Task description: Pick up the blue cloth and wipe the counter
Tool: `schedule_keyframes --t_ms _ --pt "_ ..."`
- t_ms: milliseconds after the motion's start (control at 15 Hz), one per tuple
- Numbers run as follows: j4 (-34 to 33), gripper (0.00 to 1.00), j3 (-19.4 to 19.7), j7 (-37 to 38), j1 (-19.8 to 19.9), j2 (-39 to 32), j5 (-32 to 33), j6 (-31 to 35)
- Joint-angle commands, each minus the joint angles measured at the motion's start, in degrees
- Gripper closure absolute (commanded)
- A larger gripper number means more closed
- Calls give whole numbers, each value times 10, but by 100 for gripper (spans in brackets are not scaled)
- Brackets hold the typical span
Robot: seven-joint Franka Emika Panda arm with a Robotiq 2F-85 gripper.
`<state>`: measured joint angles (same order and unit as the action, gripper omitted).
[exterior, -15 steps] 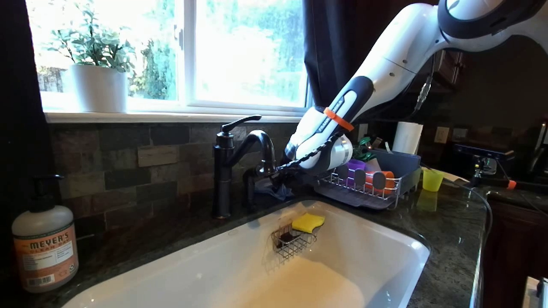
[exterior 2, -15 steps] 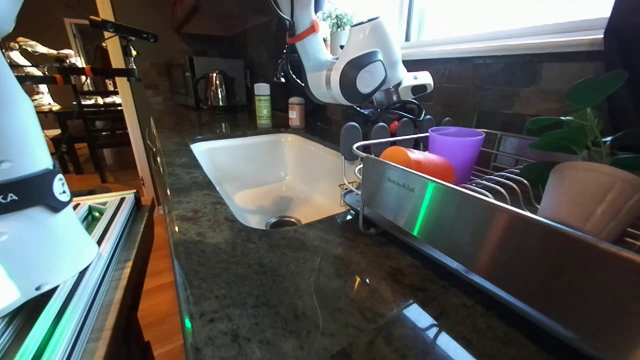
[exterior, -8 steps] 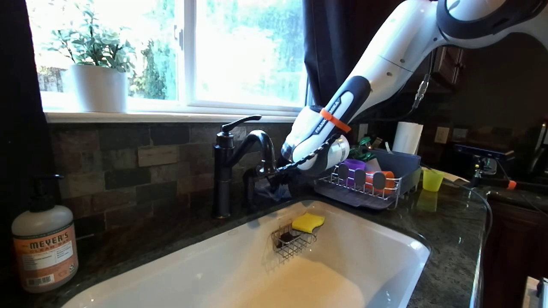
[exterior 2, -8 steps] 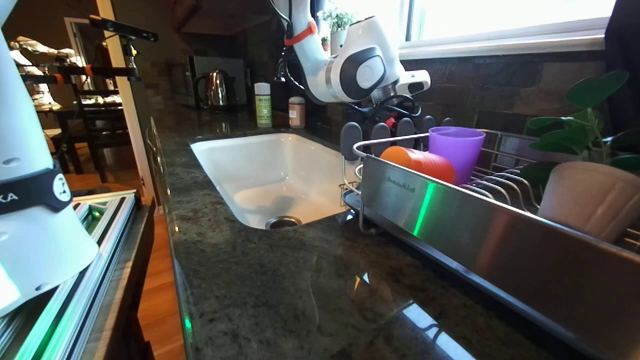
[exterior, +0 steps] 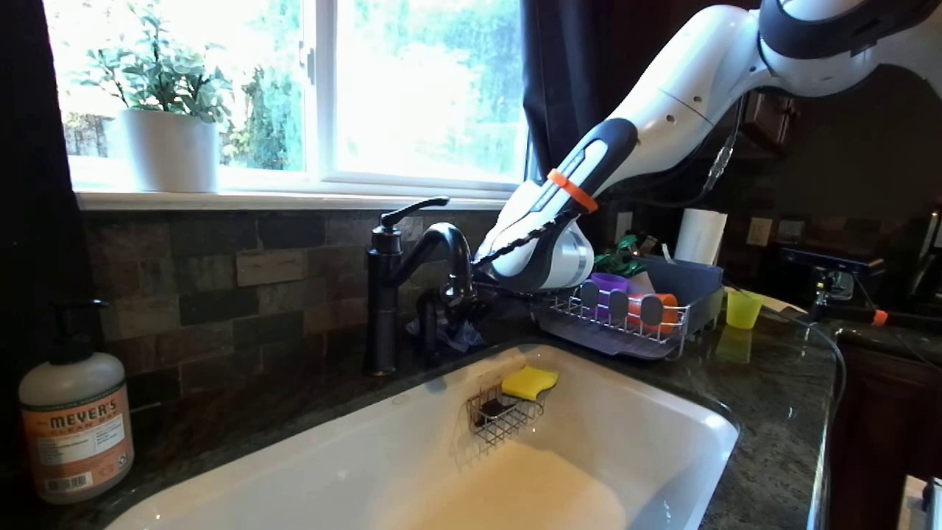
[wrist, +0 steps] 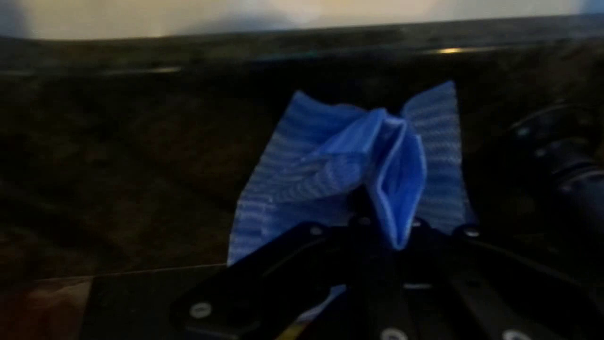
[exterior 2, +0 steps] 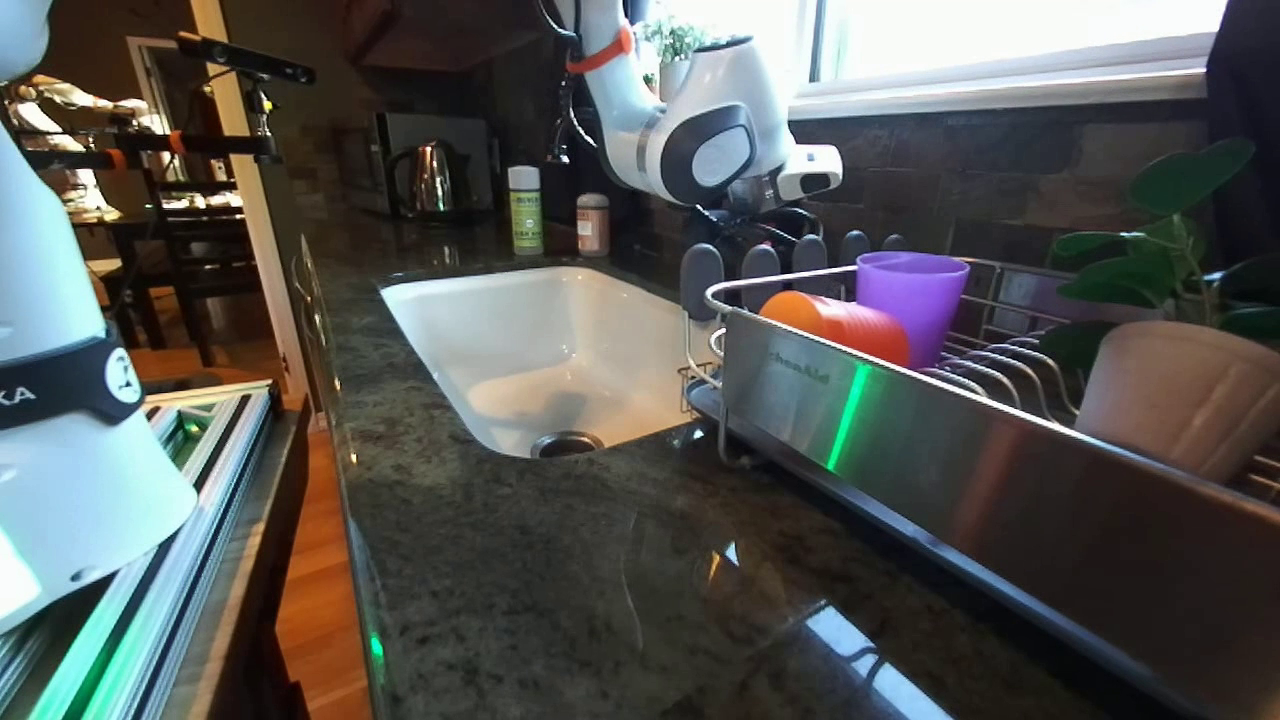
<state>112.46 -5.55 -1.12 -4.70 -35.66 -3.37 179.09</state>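
The fingers [wrist: 365,255] are clenched on the blue cloth [wrist: 302,191], pinching a raised fold that stands up between them in the wrist view while the rest of the fabric spreads out to both sides. The cloth is low over the desk [exterior: 780,412], in the dim strip between the white sink [exterior: 662,438] and the tiled wall [exterior: 221,272]; how much of it touches the surface cannot be told. A dark metal fitting [wrist: 571,160] shows beside it. In an exterior view the cloth appears just past the dark faucet [exterior: 382,309], partly hidden by the spout [exterior: 450,246], and the fingers are too shadowed there to make out. The white arm [exterior: 666,110], with 1 orange band [exterior: 572,191] around it, slants down to that spot in both exterior views. A yellow sponge [exterior: 530,383] rests on a wire caddy [exterior: 491,421] against the inner wall of the sink. Near the cloth, the dish rack [exterior 2: 1000,500] holds 2 cups, a purple cup [exterior 2: 913,305] standing upright and an orange cup [exterior 2: 840,328] on its side, along with a tilted potted plant [exterior 2: 1170,400]. A yellow-green cup [exterior: 743,310] stands on the desk beside the rack. A pump soap bottle [exterior: 77,427] stands at the end of the sink away from the rack, and a white planter [exterior: 169,154] sits on the window sill [exterior: 294,201].
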Motion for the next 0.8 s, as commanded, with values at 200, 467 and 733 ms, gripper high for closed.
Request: schedule_keyframes --t_ms 200,467,733 --pt "54 99 80 34 -67 57 30 -79" --pt "106 99 7 16 -27 106 16 -67" --pt "161 99 -11 13 -2 159 8 -67"
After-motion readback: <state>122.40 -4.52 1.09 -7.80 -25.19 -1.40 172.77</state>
